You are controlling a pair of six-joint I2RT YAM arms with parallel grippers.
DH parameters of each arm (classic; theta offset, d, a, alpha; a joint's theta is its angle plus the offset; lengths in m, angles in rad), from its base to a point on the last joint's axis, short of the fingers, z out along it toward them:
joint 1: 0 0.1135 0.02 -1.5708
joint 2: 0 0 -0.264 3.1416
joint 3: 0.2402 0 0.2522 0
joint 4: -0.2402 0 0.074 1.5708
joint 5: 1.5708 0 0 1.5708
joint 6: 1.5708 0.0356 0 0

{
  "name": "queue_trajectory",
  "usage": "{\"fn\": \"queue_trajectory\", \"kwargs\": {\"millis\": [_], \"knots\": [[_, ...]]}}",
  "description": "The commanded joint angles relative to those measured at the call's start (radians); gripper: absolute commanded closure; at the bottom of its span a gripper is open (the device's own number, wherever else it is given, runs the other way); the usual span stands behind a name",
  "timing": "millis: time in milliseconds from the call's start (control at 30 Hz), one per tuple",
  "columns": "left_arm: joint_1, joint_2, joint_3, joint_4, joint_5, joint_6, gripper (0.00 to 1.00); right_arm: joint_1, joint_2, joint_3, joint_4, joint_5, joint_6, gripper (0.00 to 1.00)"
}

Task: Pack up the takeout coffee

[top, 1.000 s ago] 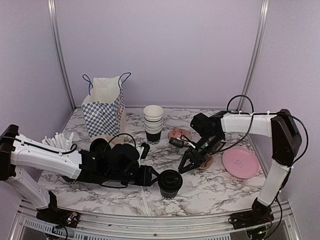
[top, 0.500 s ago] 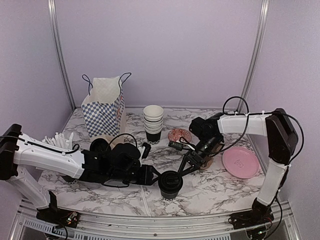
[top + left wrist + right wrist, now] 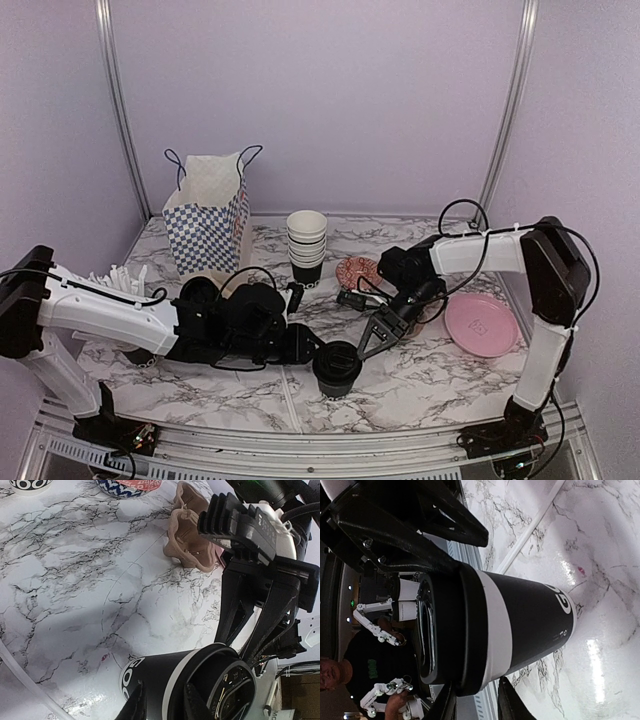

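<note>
The takeout coffee [image 3: 337, 372], a small black cup with white print and a black lid, stands upright near the table's front middle. My left gripper [image 3: 316, 348] is right against its left side. In the left wrist view the cup [image 3: 160, 675] fills the bottom, and that gripper [image 3: 164, 702] has its two fingers a little apart, close to the cup. My right gripper [image 3: 372, 336] is open at the cup's right side. In the right wrist view the cup [image 3: 520, 615] is very close, and that gripper [image 3: 477, 702] sits at the lid rim.
A blue checkered paper bag [image 3: 208, 215] stands at the back left. A stack of white-rimmed cups [image 3: 306, 248] is behind the coffee, and a stack of black lids [image 3: 200, 292] lies left. A pink plate [image 3: 480, 323] is at the right. A beige crumpled paper [image 3: 187, 545] lies beyond.
My right gripper has come down a little at the cup's right side. My left arm has edged toward the cup, and the cup has shifted slightly left.
</note>
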Motion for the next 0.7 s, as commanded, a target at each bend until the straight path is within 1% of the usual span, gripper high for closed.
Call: {"fn": "queue_trajectory", "kwargs": {"millis": [0, 167, 267, 333, 400, 467, 533, 567, 667], "knots": [[-0.015, 0.147, -0.063, -0.158, 0.092, -0.024, 0.74, 0.033, 0.137, -0.041, 0.159, 0.39, 0.063, 0.77], [-0.015, 0.166, -0.065, -0.147, 0.083, -0.01, 0.75, 0.044, 0.18, -0.032, 0.176, 0.473, 0.089, 0.81], [-0.016, 0.188, -0.068, -0.129, 0.093, -0.011, 0.75, 0.044, 0.197, -0.014, 0.175, 0.478, 0.098, 0.84], [-0.019, 0.189, -0.073, -0.124, 0.087, -0.012, 0.76, 0.047, 0.198, 0.0, 0.161, 0.428, 0.084, 0.86], [-0.022, 0.182, -0.074, -0.125, 0.079, -0.006, 0.76, 0.057, 0.189, 0.006, 0.156, 0.415, 0.072, 0.87], [-0.026, 0.16, -0.065, -0.134, 0.054, 0.01, 0.76, 0.059, 0.175, 0.015, 0.14, 0.337, 0.032, 0.88], [-0.029, 0.131, -0.047, -0.136, 0.036, 0.045, 0.76, 0.063, 0.157, 0.034, 0.104, 0.225, -0.02, 0.89], [-0.03, 0.118, -0.036, -0.143, -0.003, 0.06, 0.75, 0.067, 0.145, 0.043, 0.09, 0.189, -0.039, 0.89], [-0.031, 0.063, -0.007, -0.146, -0.08, 0.115, 0.73, 0.075, 0.102, 0.06, 0.061, 0.132, -0.082, 0.82]]}}
